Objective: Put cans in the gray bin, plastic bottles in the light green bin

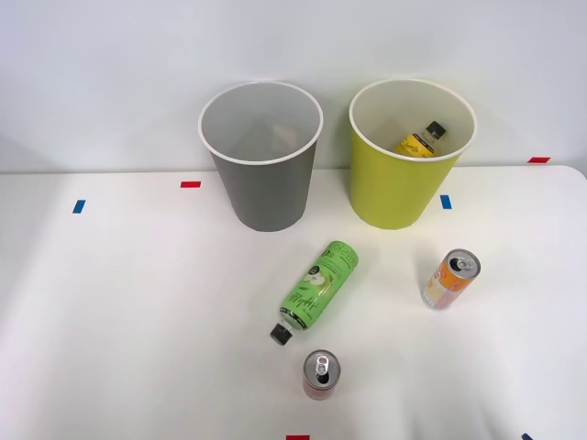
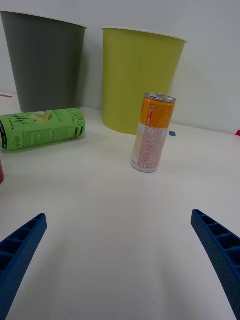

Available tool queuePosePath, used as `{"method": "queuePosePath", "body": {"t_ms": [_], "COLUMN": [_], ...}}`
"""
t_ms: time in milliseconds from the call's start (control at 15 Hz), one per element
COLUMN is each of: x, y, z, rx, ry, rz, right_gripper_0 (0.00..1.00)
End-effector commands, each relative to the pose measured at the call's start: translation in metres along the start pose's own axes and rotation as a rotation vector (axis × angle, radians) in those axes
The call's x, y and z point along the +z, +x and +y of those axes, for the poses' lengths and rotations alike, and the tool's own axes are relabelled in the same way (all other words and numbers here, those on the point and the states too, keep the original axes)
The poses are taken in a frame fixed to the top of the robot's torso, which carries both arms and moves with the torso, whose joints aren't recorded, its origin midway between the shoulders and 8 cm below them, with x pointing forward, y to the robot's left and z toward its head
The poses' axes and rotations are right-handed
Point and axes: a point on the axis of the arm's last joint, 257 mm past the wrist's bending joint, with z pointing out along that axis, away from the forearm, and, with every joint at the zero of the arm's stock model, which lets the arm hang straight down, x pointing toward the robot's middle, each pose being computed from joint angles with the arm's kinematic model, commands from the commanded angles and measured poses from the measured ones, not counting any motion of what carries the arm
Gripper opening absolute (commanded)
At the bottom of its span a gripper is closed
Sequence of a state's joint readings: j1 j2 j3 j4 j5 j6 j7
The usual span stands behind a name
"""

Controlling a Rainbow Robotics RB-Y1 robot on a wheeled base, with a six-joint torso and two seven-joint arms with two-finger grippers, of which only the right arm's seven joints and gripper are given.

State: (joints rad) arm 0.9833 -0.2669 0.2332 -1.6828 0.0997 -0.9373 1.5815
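1. Right gripper (image 2: 120, 265): fingers spread wide, holding nothing, low over the desk.
2. Orange and white can (image 2: 152, 132) stands upright straight ahead, right of centre between the fingers, towards the desk's right edge, near the light green bin (image 2: 142, 80).
3. Long axis vertical; likely a level side grasp.

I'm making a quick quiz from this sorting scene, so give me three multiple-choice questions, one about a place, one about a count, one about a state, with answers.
1. Where is the yellow-labelled bottle?
A. In the light green bin
B. In the gray bin
C. On the table

2. How many cans stand on the table?
A. One
B. Two
C. Three

3. How is the green-labelled bottle posed?
A. Upright
B. On its side
C. Held in the pincer

Answers: 1 A, its black cap shows inside the lime rim. 2 B, the orange and white can and the red can. 3 B, it lies flat, the pincer open and empty.
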Motion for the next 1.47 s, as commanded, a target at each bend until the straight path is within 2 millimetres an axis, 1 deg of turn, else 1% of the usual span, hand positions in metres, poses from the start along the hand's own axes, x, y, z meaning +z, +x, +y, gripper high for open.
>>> {"method": "queuePosePath", "body": {"t_ms": [67,1467], "x": [0.0,0.0], "y": [0.0,0.0], "z": [0.0,0.0], "rx": [0.0,0.0], "ry": [0.0,0.0], "rz": [0.0,0.0], "right_gripper_0": [1.0,1.0]}}
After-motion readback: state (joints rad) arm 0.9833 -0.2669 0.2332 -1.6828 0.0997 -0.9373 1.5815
